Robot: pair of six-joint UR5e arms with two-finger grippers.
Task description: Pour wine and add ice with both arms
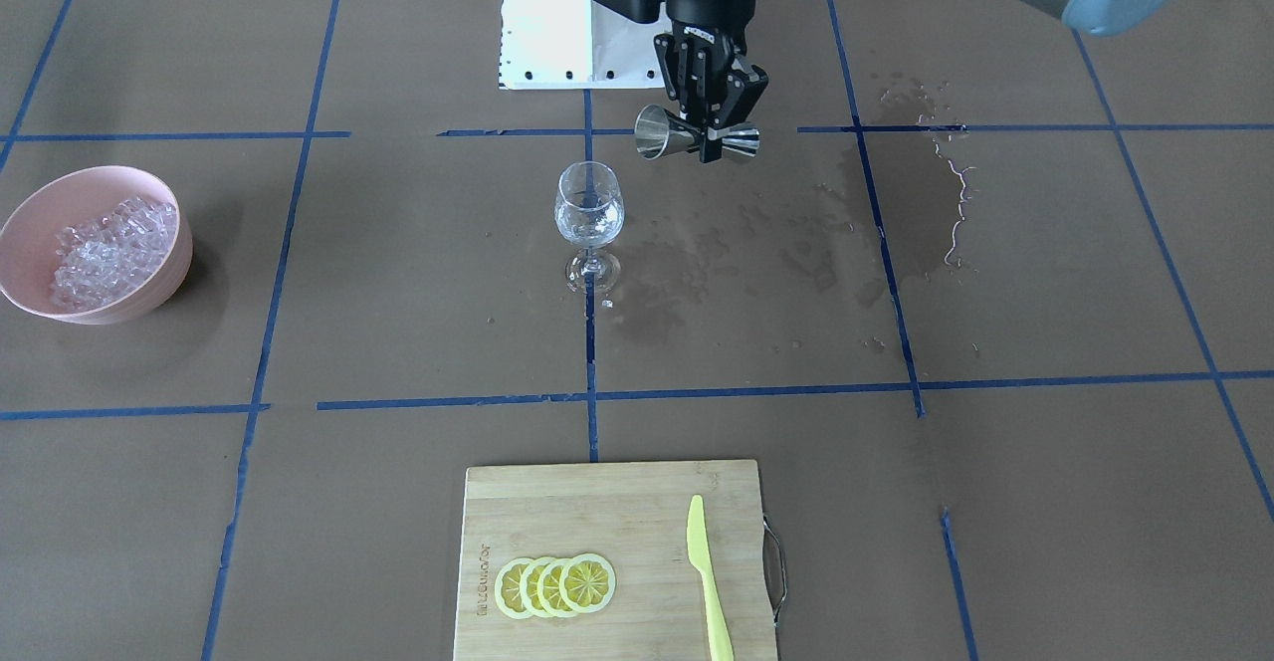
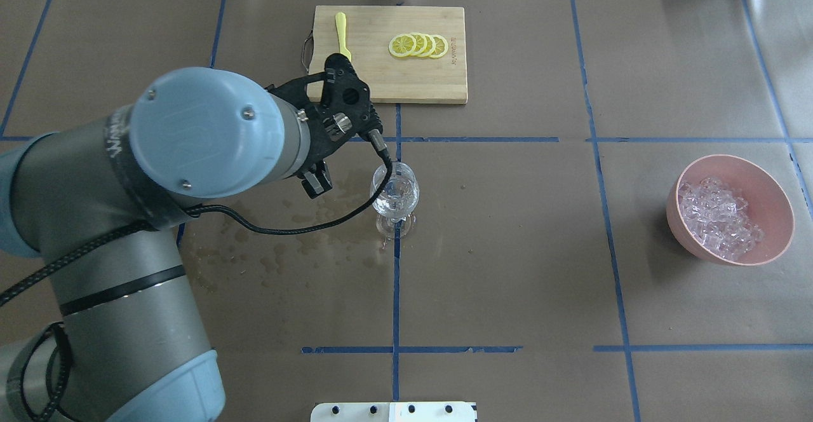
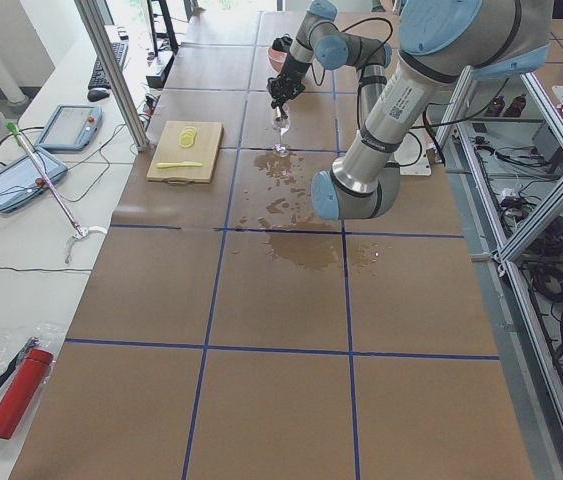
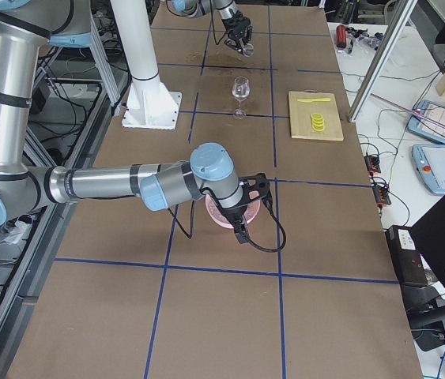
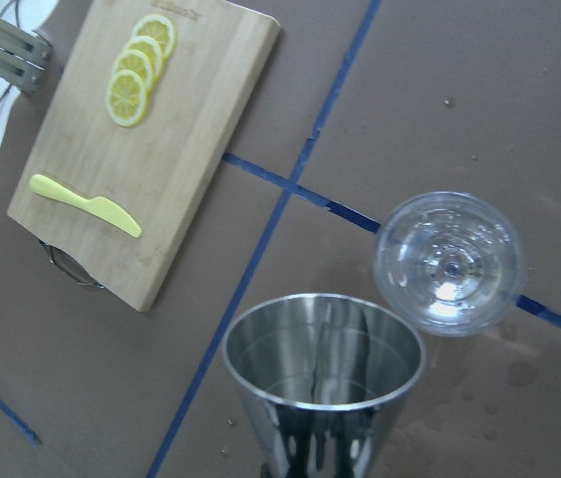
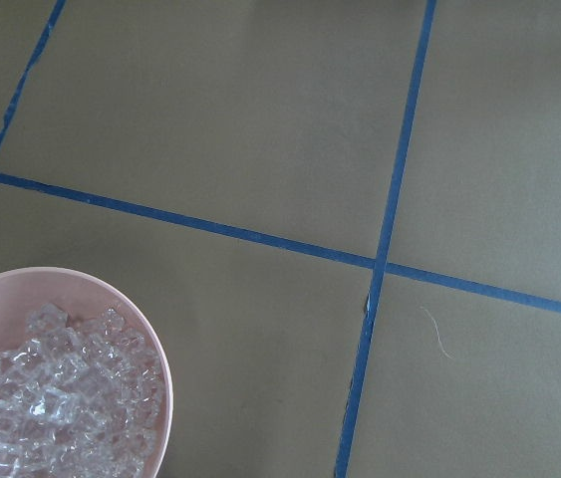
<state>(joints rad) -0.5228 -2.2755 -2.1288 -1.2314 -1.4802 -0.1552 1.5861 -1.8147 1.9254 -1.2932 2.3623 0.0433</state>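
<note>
— Steel jigger (image 1: 659, 133), that's what I have in the left gripper (image 1: 713, 128). The fingers are clamped on its narrow waist, and it lies on its side with one mouth pointing toward the wine glass (image 1: 589, 213).

— Is it over the glass?

— Not from my left wrist camera. There the glass stands upright on a blue tape line, just beside the jigger's mouth. I can't tell whether anything is in the cup.

— And the wine?

— I see a small amount of clear wine (image 1: 589, 230) low in the glass. Near its foot and off toward the robot's left, the brown paper table (image 1: 398, 273) carries dark wet patches (image 1: 901, 213).

— Ice?

— The ice (image 1: 109, 248) is heaped in the pink bowl (image 1: 171, 268), well apart from the glass, on the robot's right.

— What about your other hand?

— I only get the right gripper (image 4: 238, 215) from the side camera, where it hangs over the bowl. I can't tell whether its fingers are apart or together. Its wrist camera shows the bowl's rim and ice in the lower left corner.

— Anything else?

— A bamboo cutting board (image 1: 597, 512) on the side away from the robot, with four overlapping lemon slices (image 1: 555, 586) and a yellow knife (image 1: 709, 581) beside them.
</note>
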